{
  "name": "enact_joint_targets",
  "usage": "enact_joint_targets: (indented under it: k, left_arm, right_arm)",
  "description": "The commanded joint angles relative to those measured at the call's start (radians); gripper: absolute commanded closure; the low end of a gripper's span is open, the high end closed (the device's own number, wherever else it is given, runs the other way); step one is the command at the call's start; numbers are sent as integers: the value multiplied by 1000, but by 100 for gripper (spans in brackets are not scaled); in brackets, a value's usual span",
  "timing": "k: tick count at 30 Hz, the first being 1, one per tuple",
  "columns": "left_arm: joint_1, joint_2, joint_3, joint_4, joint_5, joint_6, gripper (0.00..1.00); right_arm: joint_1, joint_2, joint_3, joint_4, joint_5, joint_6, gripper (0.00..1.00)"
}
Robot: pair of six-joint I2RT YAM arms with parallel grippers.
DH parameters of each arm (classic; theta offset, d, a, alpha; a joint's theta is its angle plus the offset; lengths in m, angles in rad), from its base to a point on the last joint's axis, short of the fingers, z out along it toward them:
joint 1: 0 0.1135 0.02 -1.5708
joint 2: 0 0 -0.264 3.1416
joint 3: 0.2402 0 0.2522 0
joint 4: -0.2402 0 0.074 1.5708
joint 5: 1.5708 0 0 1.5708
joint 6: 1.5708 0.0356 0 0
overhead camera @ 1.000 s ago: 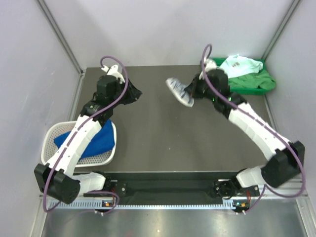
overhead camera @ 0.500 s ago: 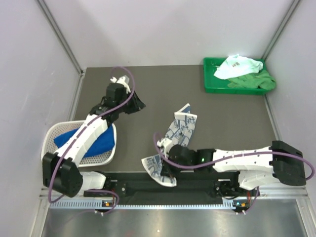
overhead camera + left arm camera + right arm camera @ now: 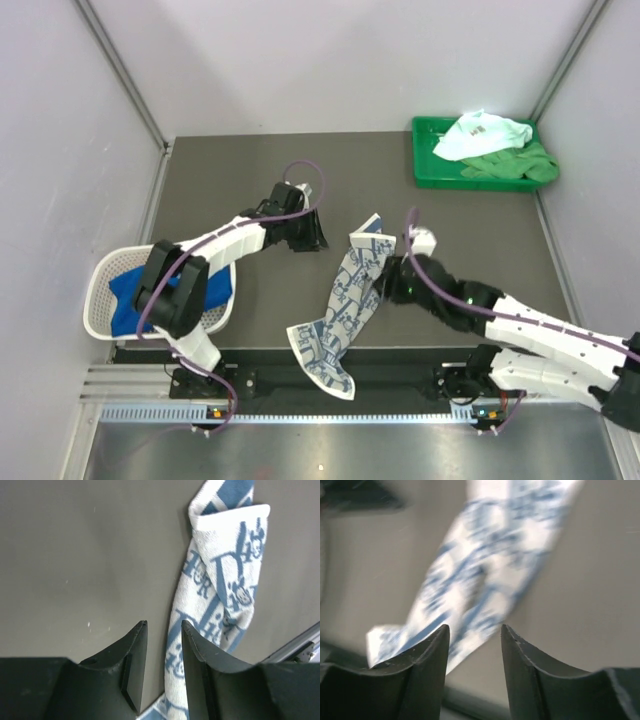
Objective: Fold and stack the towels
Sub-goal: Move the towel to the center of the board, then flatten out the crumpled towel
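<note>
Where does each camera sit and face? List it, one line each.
Top external: above and behind the robot, looking down on the table; left arm and right arm show.
Left wrist: on that arm, looking down past the left gripper at the printed towel.
Right wrist: likewise, past the right gripper; blurred.
Shared: all three show that towel.

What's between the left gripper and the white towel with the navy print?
Nothing visible. The left gripper hangs just left of the printed towel, with only bare table between them in the top and left wrist views.

Four towels (image 3: 345,300), one white mesh basket (image 3: 95,300), one green tray (image 3: 430,181), two arms (image 3: 225,238)
</note>
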Motion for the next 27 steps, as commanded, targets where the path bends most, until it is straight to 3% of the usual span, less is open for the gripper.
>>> enact_joint_targets:
  k: [1, 5, 9, 14, 27]
  left_arm:
    - [-21, 53, 76, 92, 34, -11, 61]
    - [-41, 148, 133, 92, 34, 0, 62]
    - [-45, 223, 191, 78, 37, 12, 62]
    - [-61, 272, 199, 58, 28, 22, 63]
    - [-105, 280, 165, 75, 42, 23, 60]
  right_arm:
    - [-190, 64, 28, -16, 33, -110, 55]
    - [-409, 258, 53, 121, -80, -194, 58]
    - [-497, 440, 147, 200, -98, -244, 59]
    - [-520, 596, 234, 245, -116, -259, 57]
    - [-519, 768, 315, 265, -115, -245, 57]
